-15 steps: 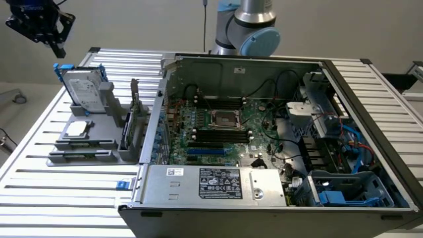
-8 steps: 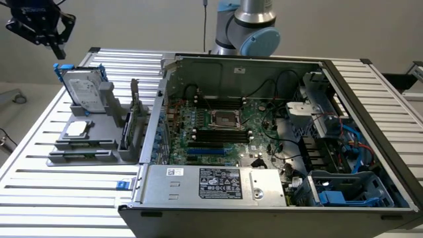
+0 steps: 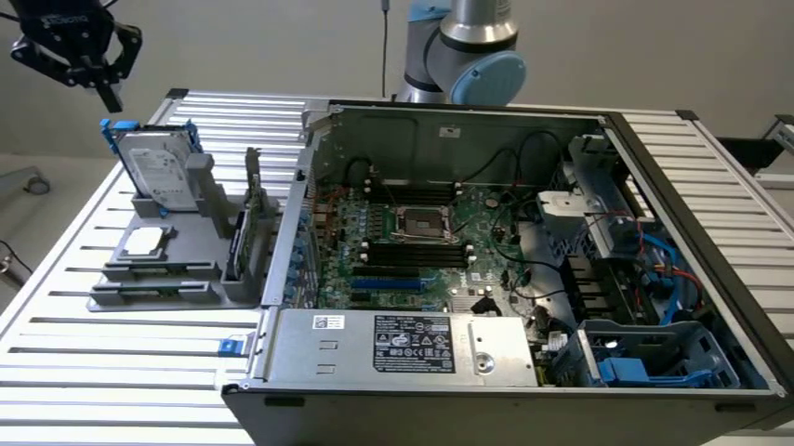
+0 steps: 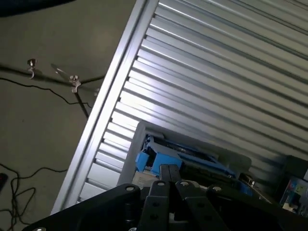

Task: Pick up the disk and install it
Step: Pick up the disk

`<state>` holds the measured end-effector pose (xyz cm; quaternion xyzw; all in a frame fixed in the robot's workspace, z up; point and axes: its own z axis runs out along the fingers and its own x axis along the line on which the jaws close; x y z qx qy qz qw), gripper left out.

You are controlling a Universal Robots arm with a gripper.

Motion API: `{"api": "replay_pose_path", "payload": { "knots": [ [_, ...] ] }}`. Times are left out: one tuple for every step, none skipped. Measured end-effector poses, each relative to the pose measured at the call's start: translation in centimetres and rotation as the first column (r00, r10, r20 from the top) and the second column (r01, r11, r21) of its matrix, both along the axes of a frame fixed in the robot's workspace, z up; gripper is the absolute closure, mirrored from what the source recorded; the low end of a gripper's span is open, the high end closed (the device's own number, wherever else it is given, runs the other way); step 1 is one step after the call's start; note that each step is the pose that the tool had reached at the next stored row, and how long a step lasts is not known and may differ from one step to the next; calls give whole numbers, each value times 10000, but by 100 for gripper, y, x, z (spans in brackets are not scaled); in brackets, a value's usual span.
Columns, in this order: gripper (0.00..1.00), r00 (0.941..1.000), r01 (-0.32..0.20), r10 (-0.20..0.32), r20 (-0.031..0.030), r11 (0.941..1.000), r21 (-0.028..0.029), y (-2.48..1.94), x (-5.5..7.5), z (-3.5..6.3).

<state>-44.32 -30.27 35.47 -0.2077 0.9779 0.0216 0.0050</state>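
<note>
The disk (image 3: 162, 169), silver-grey with a white label and blue rails, stands upright at the back of a grey holder (image 3: 174, 274) on the exterior view's left. My gripper (image 3: 110, 98) hangs above and slightly left of its top edge, apart from it, with nothing in it. In the wrist view the two dark fingers (image 4: 168, 174) press together, so the gripper (image 4: 173, 180) is shut, and the disk's blue rail (image 4: 178, 156) lies just beyond the tips.
An open computer case (image 3: 310, 139) with its motherboard fills the middle, with a blue drive bay (image 3: 657, 358) at its front right. The holder also carries a small square chip (image 3: 143, 242) and a thin dark upright card (image 3: 252, 218). All stands on a slatted aluminium table (image 3: 74, 372).
</note>
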Motion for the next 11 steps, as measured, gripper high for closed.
{"api": "replay_pose_path", "payload": {
  "knots": [
    [89,9998,-196,196,0,9998,0,0,0,0],
    [89,9993,-376,376,0,9993,0,0,0,0],
    [89,9985,-556,556,-1,9985,0,0,0,1],
    [89,9973,-734,734,0,9973,0,0,0,0],
    [89,9958,-915,915,-1,9958,0,0,0,0],
    [89,9940,-1092,1092,-1,9940,0,0,0,1],
    [89,9919,-1271,1271,-1,9919,0,0,0,1],
    [89,9894,-1450,1450,-1,9894,0,0,0,1],
    [89,9866,-1633,1633,-1,9866,0,0,0,1],
    [89,9835,-1811,1811,-1,9835,0,0,0,1],
    [89,9799,-1996,1996,0,9799,0,0,0,0]
  ]
}}
